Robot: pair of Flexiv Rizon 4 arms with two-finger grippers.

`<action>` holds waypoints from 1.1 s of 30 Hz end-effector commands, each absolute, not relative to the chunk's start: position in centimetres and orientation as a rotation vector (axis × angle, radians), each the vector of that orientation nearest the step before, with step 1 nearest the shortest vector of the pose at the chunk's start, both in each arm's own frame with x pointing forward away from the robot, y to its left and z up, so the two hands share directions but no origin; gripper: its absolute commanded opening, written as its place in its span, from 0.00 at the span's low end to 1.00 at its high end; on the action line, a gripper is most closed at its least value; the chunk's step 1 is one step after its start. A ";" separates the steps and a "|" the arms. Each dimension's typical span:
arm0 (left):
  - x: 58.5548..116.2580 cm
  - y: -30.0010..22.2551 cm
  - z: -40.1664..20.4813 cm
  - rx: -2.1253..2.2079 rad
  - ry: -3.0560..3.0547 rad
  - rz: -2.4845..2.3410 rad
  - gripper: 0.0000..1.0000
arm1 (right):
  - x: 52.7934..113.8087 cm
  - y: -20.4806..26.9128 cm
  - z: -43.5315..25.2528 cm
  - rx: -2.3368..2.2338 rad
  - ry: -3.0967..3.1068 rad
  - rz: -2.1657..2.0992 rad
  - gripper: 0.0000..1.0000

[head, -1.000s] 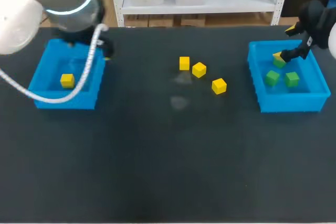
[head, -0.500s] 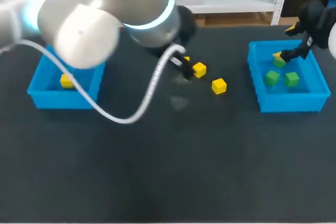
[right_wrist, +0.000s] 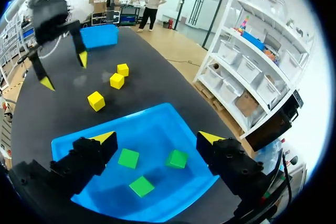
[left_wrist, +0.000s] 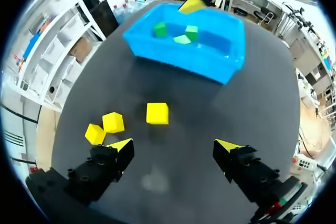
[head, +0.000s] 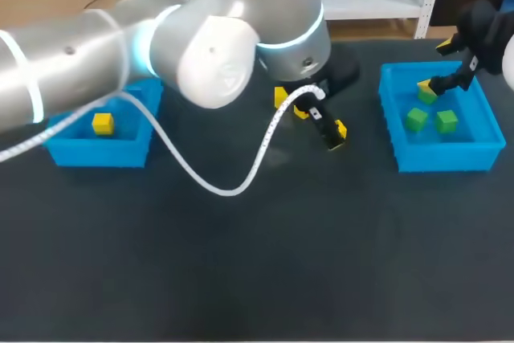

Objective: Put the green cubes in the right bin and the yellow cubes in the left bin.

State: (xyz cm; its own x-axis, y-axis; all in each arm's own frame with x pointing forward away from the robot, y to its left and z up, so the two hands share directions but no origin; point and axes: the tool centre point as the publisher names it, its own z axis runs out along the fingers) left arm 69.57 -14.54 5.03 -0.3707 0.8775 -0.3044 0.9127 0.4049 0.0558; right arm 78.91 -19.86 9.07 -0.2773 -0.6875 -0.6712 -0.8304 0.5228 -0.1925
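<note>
Left gripper [left_wrist: 176,145] hangs low over the middle of the table [head: 241,263], fingers wide apart, nothing between them. The nearest yellow cube [left_wrist: 157,113] lies just ahead of it, not yet between the fingers. In the head view this cube is mostly hidden under the gripper. Two more yellow cubes [left_wrist: 113,122] lie side by side, touching or nearly so, off toward one finger. A fourth yellow cube [head: 102,124] is already in the left bin [head: 96,153].

Right gripper [right_wrist: 157,137] hovers above the right bin [right_wrist: 134,115], also wide open & empty. Three green cubes [right_wrist: 128,158] lie on the bin floor under it, apart from each other. No green cube shows on the open table, so I judge the green half done. Prob. that is why the right gripper is parked there, out of the way.

Step in hand, imo: the left gripper lines up on the single cube. It sits apart from the other two, so the fingers can come down on both sides w/o bumping a neighbour. That is likely the reason to take it first. Next move: go fwd a little, lower, close. Risk: a finger lands on the cube's top or pushes it away. Three yellow cubes are left to carry, i.e. the task is a bit past half.
</note>
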 end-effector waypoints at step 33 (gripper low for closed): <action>74.5 -14.9 0.9 1.424 2.516 -0.089 0.00 | 78.8 -19.9 9.1 -1.230 2.041 0.252 1.00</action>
State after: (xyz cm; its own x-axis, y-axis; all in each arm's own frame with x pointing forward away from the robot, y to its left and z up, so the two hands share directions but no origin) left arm 75.53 -16.73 -0.36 -0.4928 0.8472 -0.1988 0.8563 0.5127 0.0622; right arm 78.91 -19.86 9.07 -0.2773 -0.6875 -0.6711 -0.8304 0.5228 -0.1925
